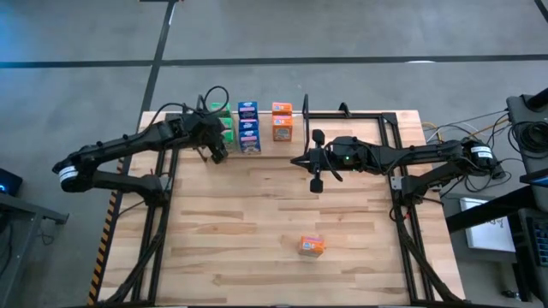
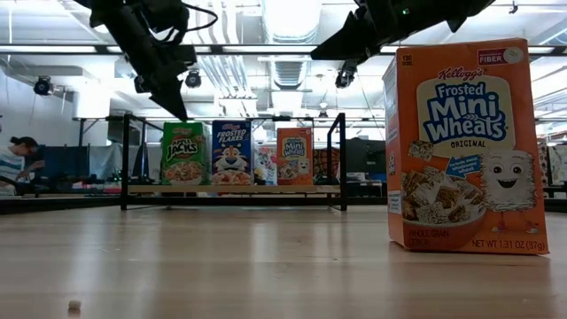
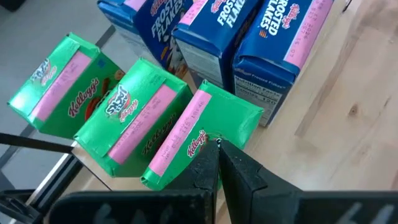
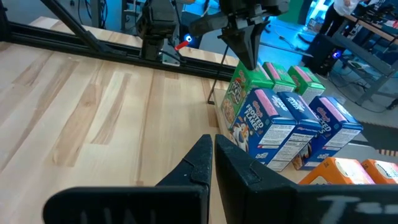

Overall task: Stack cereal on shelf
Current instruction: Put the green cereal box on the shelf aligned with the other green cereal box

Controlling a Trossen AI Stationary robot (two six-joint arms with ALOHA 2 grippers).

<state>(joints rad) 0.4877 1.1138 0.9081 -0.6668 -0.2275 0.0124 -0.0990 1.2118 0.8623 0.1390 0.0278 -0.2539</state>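
On the shelf [image 2: 142, 189] at the table's far edge stand cereal boxes in rows: three green [image 3: 134, 115], three blue [image 3: 273, 37] and two orange [image 1: 282, 122]. One more orange box [image 2: 461, 151] stands upright on its bottom near the table's front. My left gripper [image 3: 217, 149] is shut, its tips right over the frontmost green box [image 4: 239, 84]. My right gripper [image 4: 212, 146] is shut and holds nothing, hanging in the air over the table's middle [image 1: 297, 161]. My left gripper's shut fingertips [image 3: 211, 158] stand at the top face [image 3: 186, 134] of the frontmost green box, near its front edge. They come from above, slanting down toward the far edge. I cannot tell whether they touch the box.
Black arm-mount frames [image 1: 402, 184] run along the table's left and right sides. Thin black wire uprights [image 2: 341, 159] bound the shelf. Bare wood [image 1: 257, 214] lies between the shelf and the loose orange box. A small crumb [image 2: 74, 305] lies near the front edge.
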